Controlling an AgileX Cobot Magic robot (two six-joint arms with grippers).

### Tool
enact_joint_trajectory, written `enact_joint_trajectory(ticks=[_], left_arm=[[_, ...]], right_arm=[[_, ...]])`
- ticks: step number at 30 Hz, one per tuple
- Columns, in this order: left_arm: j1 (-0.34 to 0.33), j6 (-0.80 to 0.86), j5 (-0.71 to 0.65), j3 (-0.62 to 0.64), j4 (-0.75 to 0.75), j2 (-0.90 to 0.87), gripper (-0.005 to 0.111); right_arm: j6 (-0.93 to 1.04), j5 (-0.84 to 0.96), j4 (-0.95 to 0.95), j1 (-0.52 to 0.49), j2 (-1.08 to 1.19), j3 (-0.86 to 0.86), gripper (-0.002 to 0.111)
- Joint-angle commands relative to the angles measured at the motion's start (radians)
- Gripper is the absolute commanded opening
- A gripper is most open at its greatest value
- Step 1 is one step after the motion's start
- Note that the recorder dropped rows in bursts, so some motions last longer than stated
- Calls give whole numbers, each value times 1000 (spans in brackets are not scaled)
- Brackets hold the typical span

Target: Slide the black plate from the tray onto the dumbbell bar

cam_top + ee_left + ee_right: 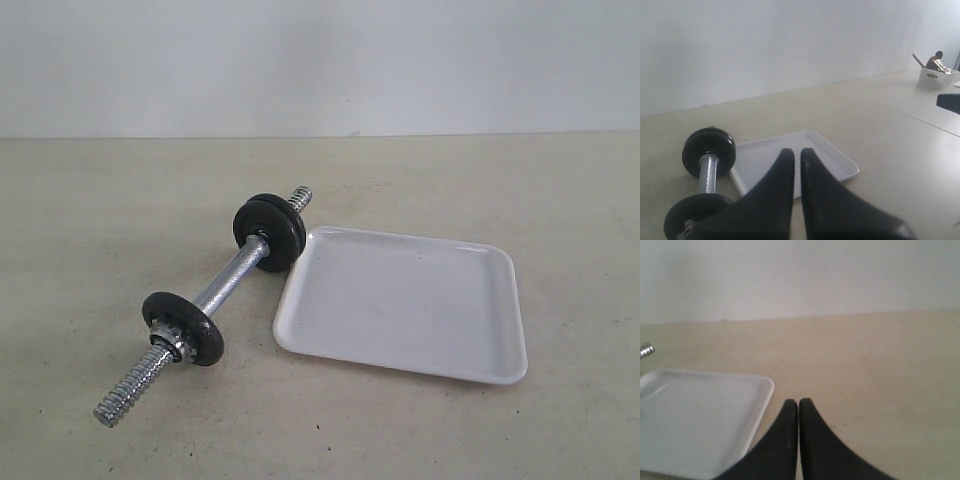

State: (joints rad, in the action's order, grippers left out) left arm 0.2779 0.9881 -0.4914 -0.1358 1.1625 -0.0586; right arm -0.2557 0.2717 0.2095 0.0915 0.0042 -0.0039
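Exterior view: the dumbbell bar [228,283] lies diagonally on the tabletop [500,180], left of centre, one threaded end toward the near edge. The black plate [270,232] sits threaded on the bar's far end, upright, just beside the tray's far-left corner; contact cannot be confirmed. The tray [405,305] holds nothing. A second disc with a silver nut [183,328] sits on the near end. No arm is visible here.

Left wrist view: the left gripper [797,152] has its fingers pressed together on nothing, held well above table height, back from the tray and pointing level toward it. Plate [709,150] and bar [708,175] lie to one side.

Right wrist view: the right gripper [798,402] is likewise closed on nothing, beside the tray [700,415]. A bar tip [646,351] shows at the picture's edge.

Assessment: placement appears complete. Risks: no nut is seen outboard of the plate, so tilting or knocking the bar could let it slip off the thread. A closed finger brushing the bar could roll it against the tray.
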Motion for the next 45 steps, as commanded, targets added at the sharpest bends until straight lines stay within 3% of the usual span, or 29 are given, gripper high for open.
enact_joint_trajectory(ticks=[1,8,16,45], left_arm=[[1,-1,-7,5,8,5,4],[1,-1,-7,5,8,5,4],[1,-1,-7,5,8,5,4],[1,-1,-7,5,8,5,4]], right_arm=[[11,58,12,-3,-4,4,0],[140,62,7,-18,-4,4,0],[102,67,-13,-102,-4,4,0],[102,63,-16,-102,-4,4,0]])
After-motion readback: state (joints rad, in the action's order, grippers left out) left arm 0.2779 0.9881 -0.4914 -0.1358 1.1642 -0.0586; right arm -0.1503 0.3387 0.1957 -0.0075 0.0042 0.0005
